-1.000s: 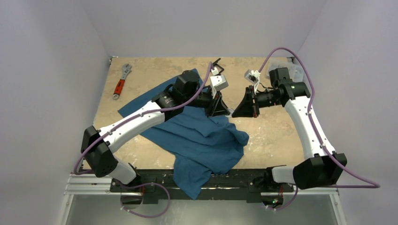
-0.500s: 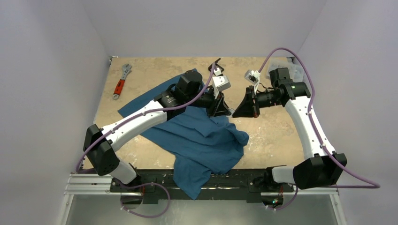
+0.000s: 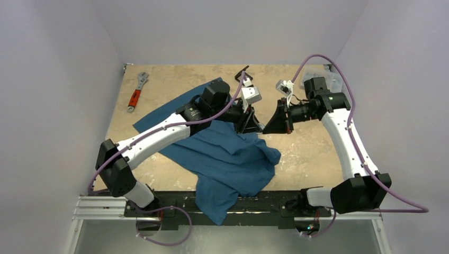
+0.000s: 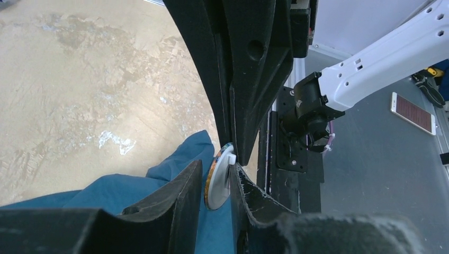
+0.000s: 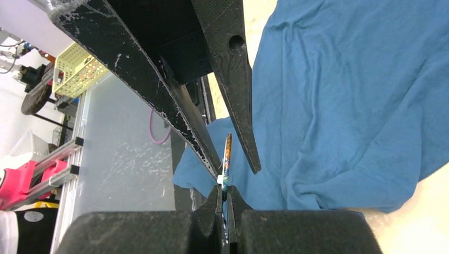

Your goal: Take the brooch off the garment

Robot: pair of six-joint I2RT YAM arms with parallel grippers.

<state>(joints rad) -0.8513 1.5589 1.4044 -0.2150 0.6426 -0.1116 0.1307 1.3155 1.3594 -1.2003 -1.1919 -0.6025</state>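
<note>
Pinching brooch (image 4: 219,180) edge-on at cloth edge | left gripper (image 4: 226,168) open around disc above garment (image 3: 233,159) | right gripper (image 5: 226,182) closed on its rim, opposite side | disc plane upright between both grippers

My table (image 3: 312,153) was a mottled tan surface, walled in by pale panels. A dark teal garment (image 3: 233,159) lay crumpled across its middle, one end hanging over the near edge. A red-handled wrench (image 3: 136,91) rested near the far left corner, well apart from the cloth. A small black frame (image 3: 245,71) sat by the far edge.
</note>
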